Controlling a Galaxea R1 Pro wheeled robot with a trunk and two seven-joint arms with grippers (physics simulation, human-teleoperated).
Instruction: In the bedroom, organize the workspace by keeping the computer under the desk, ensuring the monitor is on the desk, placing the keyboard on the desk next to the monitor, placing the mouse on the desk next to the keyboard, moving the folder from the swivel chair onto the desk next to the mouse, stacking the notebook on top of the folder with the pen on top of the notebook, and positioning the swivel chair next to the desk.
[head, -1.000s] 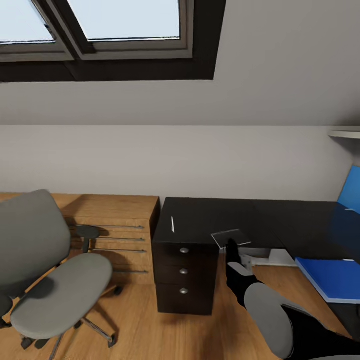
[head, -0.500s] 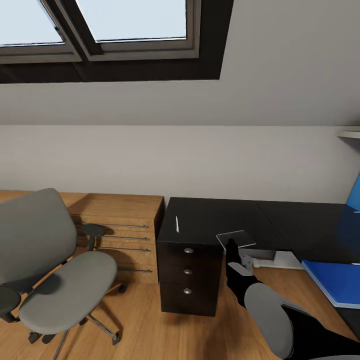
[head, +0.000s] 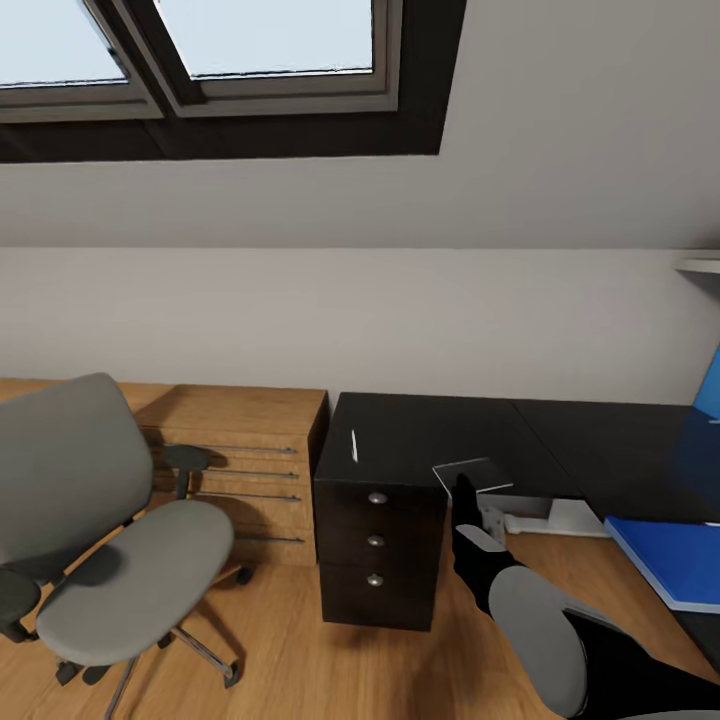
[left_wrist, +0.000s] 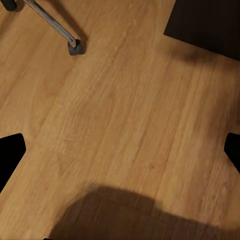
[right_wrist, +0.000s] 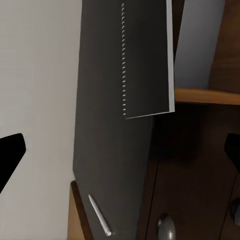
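The thin grey notebook (head: 470, 472) (right_wrist: 147, 55) lies at the front edge of the black desk (head: 430, 425), partly overhanging it. My right gripper (head: 463, 493) (right_wrist: 120, 150) is just below and in front of it, open, holding nothing. A white pen (head: 353, 446) (right_wrist: 99, 215) rests on the desk above the drawer unit (head: 375, 540). Farther right, the blue folder (head: 668, 560) lies flat on the desk. On the left stands the grey swivel chair (head: 130, 570), its seat bare. My left gripper (left_wrist: 120, 150) hangs open over the wood floor, near a chair caster (left_wrist: 75, 46).
A light wooden dresser (head: 250, 440) with bar handles stands between the chair and the drawer unit. White desk legs (head: 545, 520) show under the top. A blue panel (head: 712, 385) sits at the far right edge. The sloped wall holds skylights (head: 270, 40).
The camera has swung a little, so the whole scene sits slightly farther right in the picture. The notebook, pen and right arm keep the same relation to each other.
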